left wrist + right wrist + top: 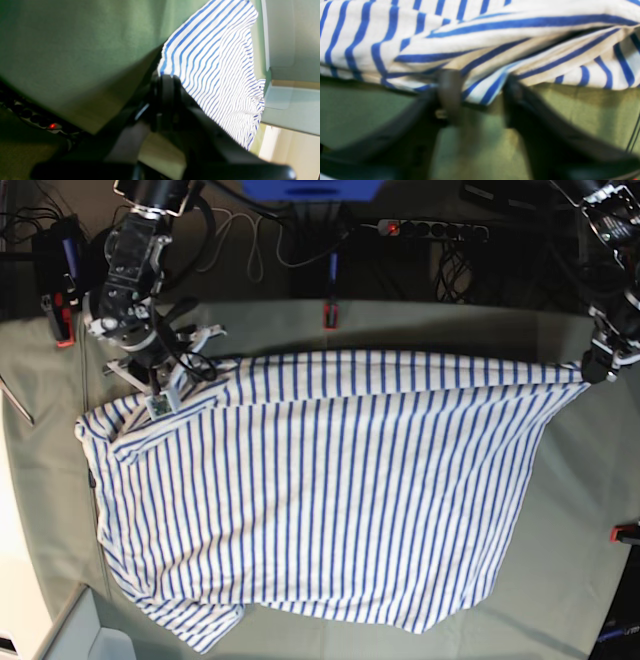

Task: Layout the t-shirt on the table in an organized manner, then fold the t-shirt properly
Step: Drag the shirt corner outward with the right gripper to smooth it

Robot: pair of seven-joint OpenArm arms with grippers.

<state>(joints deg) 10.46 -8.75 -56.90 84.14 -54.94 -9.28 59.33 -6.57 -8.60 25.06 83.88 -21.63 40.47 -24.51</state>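
T-shirt (330, 490) spread across worktop (580, 510). Left claw (166, 82) pinched on shirt corner at 3 o'clock. Right claw (480, 87) half-wide, straddling shirt edge at 10 o'clock.

A long power strip (432, 227) lies on the far side, past the green cloth, with a tiny red light at its left end. Black wires (470, 265) are bunched up just under it. A white cable (262, 242) loops on the floor to its left. A blue thing (312, 189) sits at the far edge, in the middle. Small red clamps sit at the edges: one far in the middle (329, 314), one far left (64, 320), one at the right (625, 532).
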